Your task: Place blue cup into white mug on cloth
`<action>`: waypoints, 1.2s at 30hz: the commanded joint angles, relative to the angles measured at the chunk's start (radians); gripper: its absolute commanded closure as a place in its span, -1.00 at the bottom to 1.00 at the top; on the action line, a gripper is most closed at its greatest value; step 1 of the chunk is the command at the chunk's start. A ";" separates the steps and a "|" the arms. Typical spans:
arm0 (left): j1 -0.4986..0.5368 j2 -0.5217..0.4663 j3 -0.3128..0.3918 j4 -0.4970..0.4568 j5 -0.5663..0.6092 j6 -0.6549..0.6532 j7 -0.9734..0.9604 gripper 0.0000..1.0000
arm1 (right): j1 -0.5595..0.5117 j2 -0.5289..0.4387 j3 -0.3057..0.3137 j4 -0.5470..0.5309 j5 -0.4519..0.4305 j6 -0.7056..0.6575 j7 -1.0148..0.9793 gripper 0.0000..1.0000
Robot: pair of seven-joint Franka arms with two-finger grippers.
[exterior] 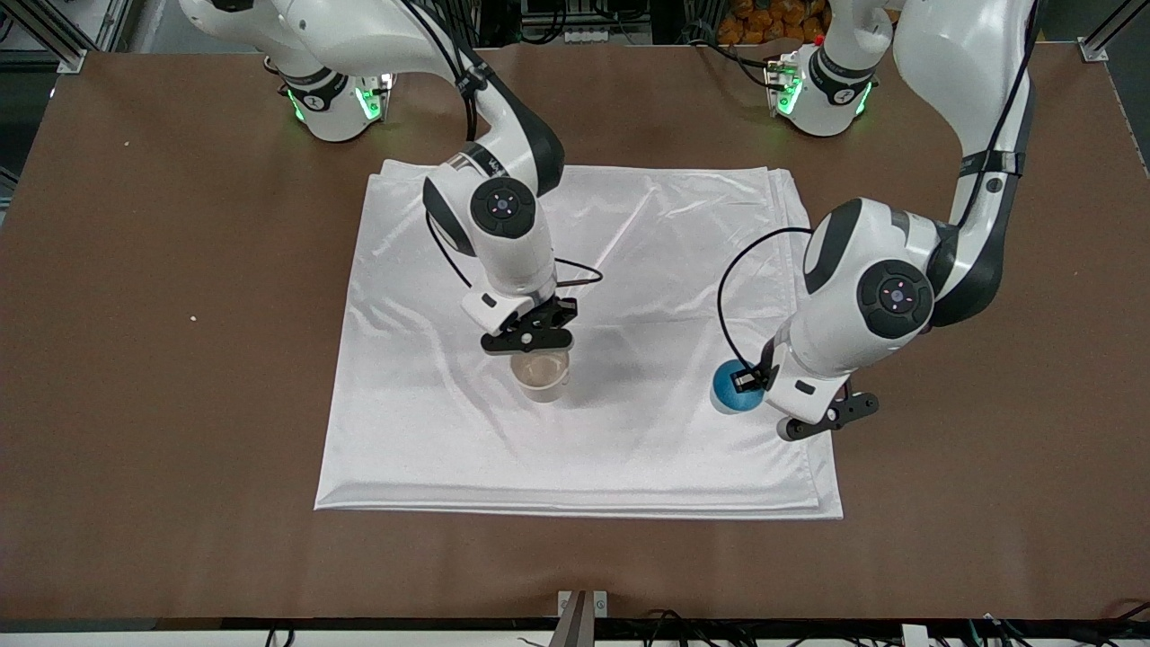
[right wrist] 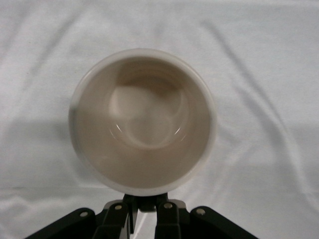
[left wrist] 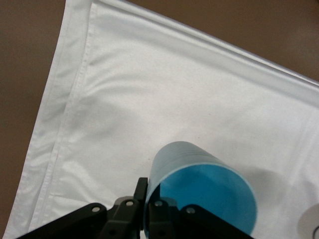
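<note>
We see the big shiny white folded cloth [exterior: 629, 296] in the middle of the front picture, spread flat on the brown table [exterior: 180, 359].

The small off-white round mug [exterior: 542, 375] is held upright in the air above the cloth, a little below the middle of the front picture. The right gripper [exterior: 530, 346] sits at the mug's rim. In the right wrist picture its fingers are pinched tight on the rim at the bottom edge of the frame. We think it carries the mug through the air to set it down. The mug looks empty.

The small light-blue cup with no handle [exterior: 735, 386] is in the lower right part of the front picture, over the cloth near its edge at the left arm's end. The left gripper [exterior: 746, 381] has its fingers squeezed shut on the cup's rim. In the left wrist picture the cup fills the lower middle and looks tipped, so we see its bright blue inside. We cannot tell if it rests on the cloth or is lifted.

The cup and mug are well apart. We think the cup must next be carried over the mug.

The right arm has some letters on it, but we cannot read them.
</note>
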 commanded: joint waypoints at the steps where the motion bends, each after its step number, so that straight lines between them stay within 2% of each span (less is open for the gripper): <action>1: -0.042 -0.021 0.009 -0.016 -0.008 -0.011 -0.058 1.00 | 0.044 0.066 -0.008 0.076 -0.008 0.040 0.059 1.00; 15: -0.047 -0.023 0.011 -0.016 -0.008 -0.011 -0.064 1.00 | 0.133 0.237 -0.015 0.208 -0.036 0.088 0.070 1.00; 27: -0.047 -0.028 0.011 -0.016 -0.008 -0.011 -0.064 1.00 | 0.154 0.258 -0.015 0.216 -0.039 0.087 0.071 1.00; 28: -0.047 -0.028 0.012 -0.016 -0.008 -0.011 -0.062 1.00 | 0.154 0.257 -0.015 0.216 -0.039 0.085 0.074 0.84; 29: -0.047 -0.028 0.011 -0.016 -0.008 -0.011 -0.062 1.00 | 0.154 0.255 -0.015 0.216 -0.039 0.079 0.077 0.37; 30: -0.047 -0.028 0.011 -0.016 -0.008 -0.011 -0.064 1.00 | 0.151 0.252 -0.017 0.216 -0.039 0.076 0.077 -0.41; 31: -0.047 -0.028 0.012 -0.016 -0.008 -0.011 -0.064 1.00 | 0.151 0.249 -0.020 0.216 -0.039 0.074 0.077 -0.99; 36: -0.048 -0.028 0.011 -0.016 -0.008 -0.011 -0.064 1.00 | 0.153 0.229 -0.037 0.216 -0.035 0.067 0.081 -1.00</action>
